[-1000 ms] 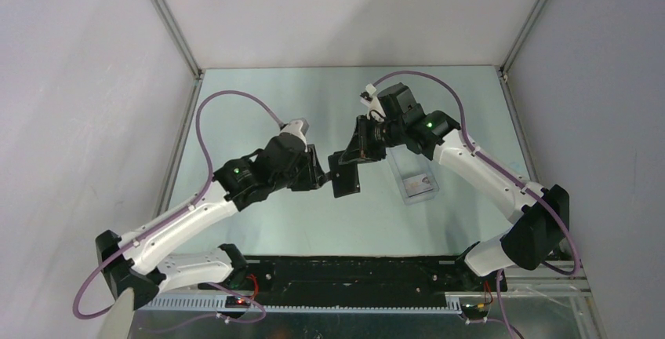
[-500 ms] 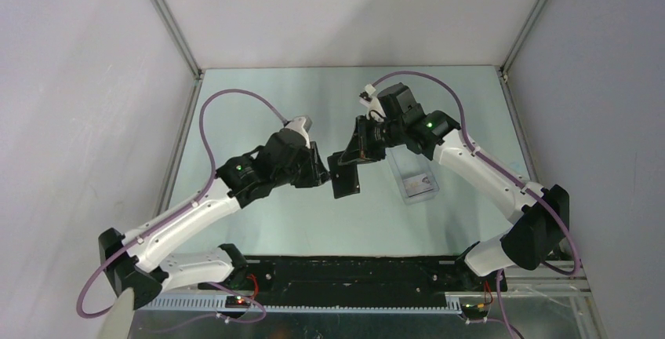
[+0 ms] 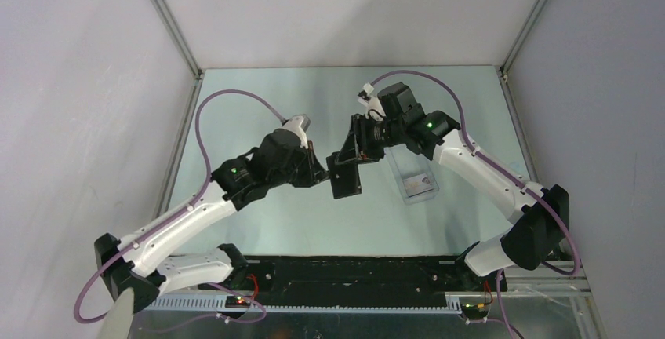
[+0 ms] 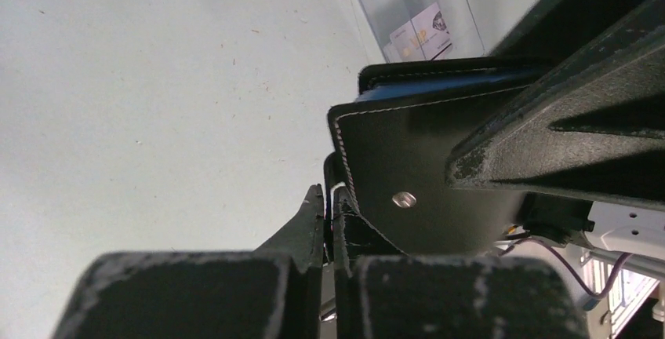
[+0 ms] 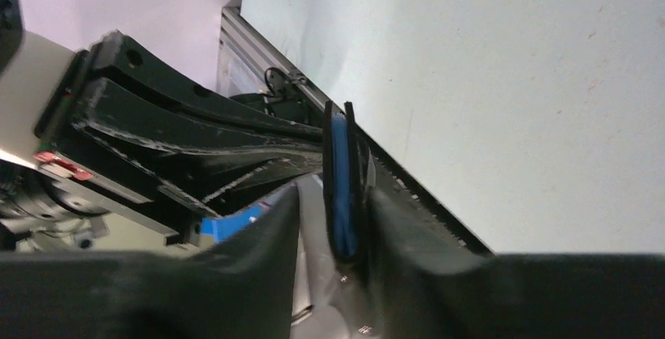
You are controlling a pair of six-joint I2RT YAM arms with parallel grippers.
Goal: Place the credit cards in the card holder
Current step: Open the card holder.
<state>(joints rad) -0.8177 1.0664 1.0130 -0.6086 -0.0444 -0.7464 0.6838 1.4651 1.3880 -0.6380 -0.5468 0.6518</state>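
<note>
**Operator:** What has just changed at the middle of the table [image 3: 259, 111]?

**Describer:** Your left gripper [image 4: 325, 215] has closed. A moment ago its fingers stood apart. Now they are pinched together on a thin stitched edge of the black card holder [image 3: 343, 174], just below its metal snap stud [image 4: 404, 198]. At the same time your right gripper [image 5: 333, 198] has loosened. Its fingers now stand apart around the holder's far edge, where the blue lining [image 5: 339, 158] shows. One finger is visibly clear of the leather. I cannot tell whether the other finger touches it.

**Operator:** Where is the holder, and where are the cards?

**Describer:** The holder hangs between your two grippers, above the table's centre and tilted slightly more than a second ago. It looks folded nearly shut. To its right a clear plastic box [image 3: 408, 168] lies on the table, well apart from the holder. One pale printed credit card [image 3: 419, 187] shows in the box's near end. I cannot tell whether more cards lie under it. No card is visible in the holder.

**Operator:** What does that mean for the task?

**Describer:** It reads as a handover. Your left arm seems to be taking the holder, which would free your right arm to fetch a card. The pockets would probably need spreading open first. Loading has not started.
</note>
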